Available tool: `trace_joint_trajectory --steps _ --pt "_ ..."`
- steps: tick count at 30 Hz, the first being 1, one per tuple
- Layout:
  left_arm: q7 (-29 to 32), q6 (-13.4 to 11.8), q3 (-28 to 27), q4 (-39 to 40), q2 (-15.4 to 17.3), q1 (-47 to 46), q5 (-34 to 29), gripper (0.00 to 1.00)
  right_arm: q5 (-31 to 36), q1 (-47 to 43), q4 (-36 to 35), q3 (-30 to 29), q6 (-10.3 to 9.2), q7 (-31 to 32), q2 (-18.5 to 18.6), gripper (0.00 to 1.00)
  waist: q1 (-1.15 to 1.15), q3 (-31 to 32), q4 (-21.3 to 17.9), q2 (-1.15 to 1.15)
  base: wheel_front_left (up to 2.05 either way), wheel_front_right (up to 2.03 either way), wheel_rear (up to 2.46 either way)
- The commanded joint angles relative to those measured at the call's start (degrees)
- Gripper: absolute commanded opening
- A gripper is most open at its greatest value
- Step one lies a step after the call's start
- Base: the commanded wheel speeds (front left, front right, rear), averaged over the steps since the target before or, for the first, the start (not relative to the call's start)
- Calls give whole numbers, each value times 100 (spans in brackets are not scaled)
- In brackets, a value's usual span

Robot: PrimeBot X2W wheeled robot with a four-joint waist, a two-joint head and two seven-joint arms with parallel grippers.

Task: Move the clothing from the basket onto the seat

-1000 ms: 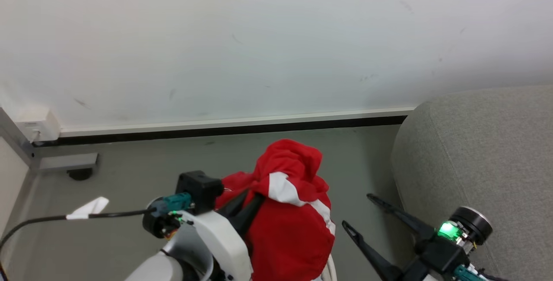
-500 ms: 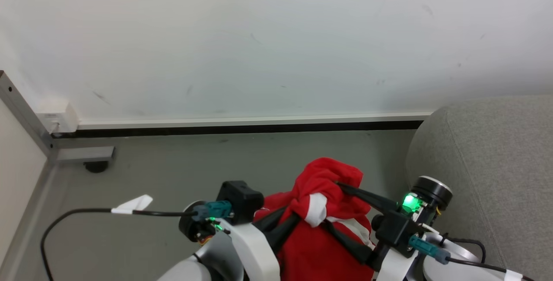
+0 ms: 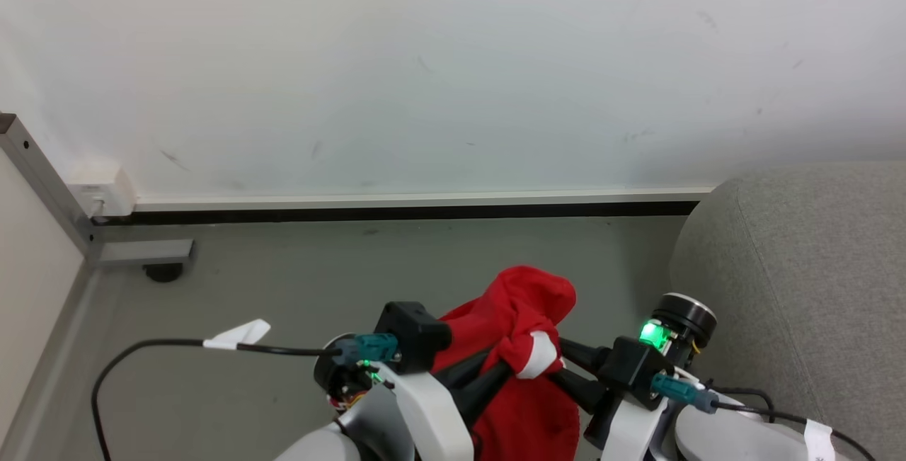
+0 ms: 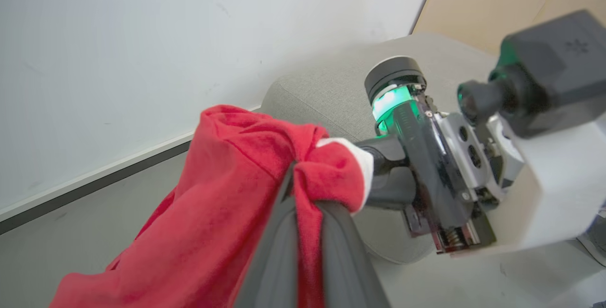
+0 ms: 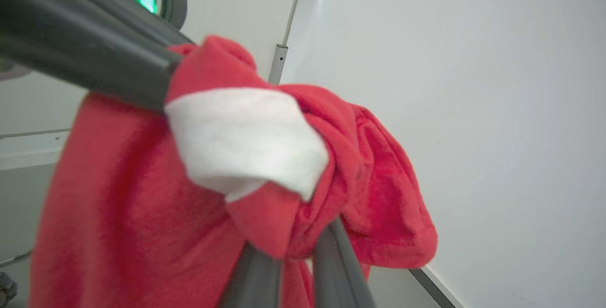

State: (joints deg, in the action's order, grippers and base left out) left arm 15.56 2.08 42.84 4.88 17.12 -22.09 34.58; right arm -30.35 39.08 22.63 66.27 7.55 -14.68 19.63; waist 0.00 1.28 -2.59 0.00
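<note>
The red jersey (image 3: 527, 305) with its white trim hangs bunched above the grey floor, held from two sides. My left gripper (image 3: 511, 362) is shut on the bunch from the left; in the left wrist view its fingers (image 4: 279, 251) pinch red cloth (image 4: 222, 223). From the right, my right gripper (image 3: 555, 356) is shut on the same bunch at the white patch; in the right wrist view its fingers (image 5: 338, 265) vanish into the cloth (image 5: 118, 204). The light-grey seat (image 3: 800, 270) lies just to the right. The basket is out of view.
A white wall with a dark baseboard (image 3: 396, 212) runs across the back. A grey metal post and foot (image 3: 141, 252) stand at the left. A black cable with a white tag (image 3: 237, 335) trails from my left wrist over the floor.
My right gripper, open at the lower right a second ago, swung left to the jersey and shut on it beside the left gripper. The head camera shifted slightly.
</note>
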Motion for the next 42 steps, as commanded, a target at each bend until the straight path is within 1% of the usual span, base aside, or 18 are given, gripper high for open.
trace_joint_trajectory --steps 1,3,4,5,7,8,9,11,16,19,23,25,27,31,36,42 --pt "-72 -37 -35 -16 26 38 43 0 -90 110 22 -30 -12 -36 28 0 0 -1 -5 0 0 0 0" --pt "-129 -68 -66 -28 45 80 33 0 -162 119 37 -80 -12 -52 59 0 0 -3 -10 0 0 0 0" --pt "-171 -102 -87 -33 50 102 7 9 -171 120 41 -88 -12 -57 80 0 0 -3 -7 0 0 0 0" --pt "-224 -134 -110 -42 50 127 -23 38 -222 94 50 -134 -12 -60 89 0 0 -4 -4 0 0 0 0" --pt "-315 -173 -104 -79 62 205 -41 57 -302 17 24 -217 -12 -55 92 0 0 -4 -4 0 0 0 0" --pt "-380 -212 -129 -91 56 240 -52 83 -333 -14 -1 -286 -13 -57 97 0 0 -8 -6 0 0 0 0" --pt "-474 -240 -155 -108 51 268 -91 100 -345 -43 -24 -357 -13 -58 103 0 0 -14 -7 0 0 0 0" --pt "-706 -338 -230 -177 15 389 -114 100 -222 -51 -78 -525 -13 -59 135 0 0 -27 -12 0 0 0 0" --pt "-1342 -476 -348 -467 -16 718 -204 100 -105 -233 -200 -896 -13 -60 71 0 0 -37 -12 0 0 0 0" --pt "-1840 -558 -448 -648 -18 930 -280 100 -63 -297 -265 -1060 -13 -60 91 0 0 -33 10 0 0 0 0" --pt "-2567 -617 -461 -1004 63 1146 -554 100 -1 -356 -304 -1266 -13 -61 121 0 0 -22 52 0 0 0 0" --pt "-2820 -634 -480 -1219 43 1246 -639 100 28 -398 -298 -1379 -13 -61 121 0 0 -11 82 0 0 0 0" --pt "-2978 -587 -506 -1407 41 1298 -764 100 50 -427 -297 -1450 -13 -60 112 0 0 -1 108 0 0 0 0" --pt "-3071 -446 -641 -1631 -65 1383 -904 100 89 -473 -323 -1598 -13 -61 98 0 0 1 150 0 0 0 0" --pt "-3073 -236 -958 -1547 -258 1510 -1211 100 122 -543 -318 -1720 -13 -60 113 0 0 8 178 0 0 0 0" --pt "-3075 73 -1185 -1564 -434 1609 -1524 100 138 -535 -331 -1819 -13 -60 144 0 0 15 118 0 0 0 0"
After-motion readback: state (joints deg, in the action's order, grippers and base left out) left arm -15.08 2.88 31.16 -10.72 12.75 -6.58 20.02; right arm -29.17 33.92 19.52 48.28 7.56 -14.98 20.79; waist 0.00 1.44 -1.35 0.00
